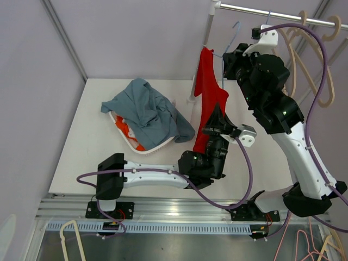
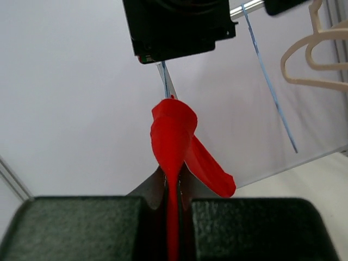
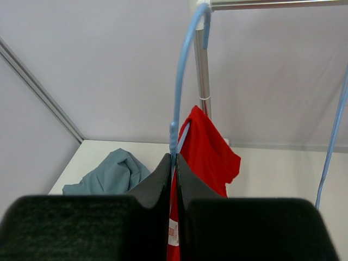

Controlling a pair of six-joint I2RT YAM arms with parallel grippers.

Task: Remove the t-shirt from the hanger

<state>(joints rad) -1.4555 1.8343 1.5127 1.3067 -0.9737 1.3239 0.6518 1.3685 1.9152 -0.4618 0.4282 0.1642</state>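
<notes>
1. hanging below the rail (image 1: pixel 244 10), the red t-shirt (image 1: pixel 209 100) sits on the blue hanger (image 3: pixel 182 65).
2. left end effector (image 2: pixel 173 187) pinches its lower fabric; right end effector (image 3: pixel 175 163) clamps the hanger neck.
3. best pull down, off one shoulder, steadying the hanger.
4. long axis vertical, hem pointing away from the rail.

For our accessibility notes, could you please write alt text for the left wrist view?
The left gripper has its black jaws shut on a fold of the red fabric t-shirt, which hangs from a thin blue hanger just above. The black housing of the right arm is overhead, with a curved beige hanger at right.
</notes>
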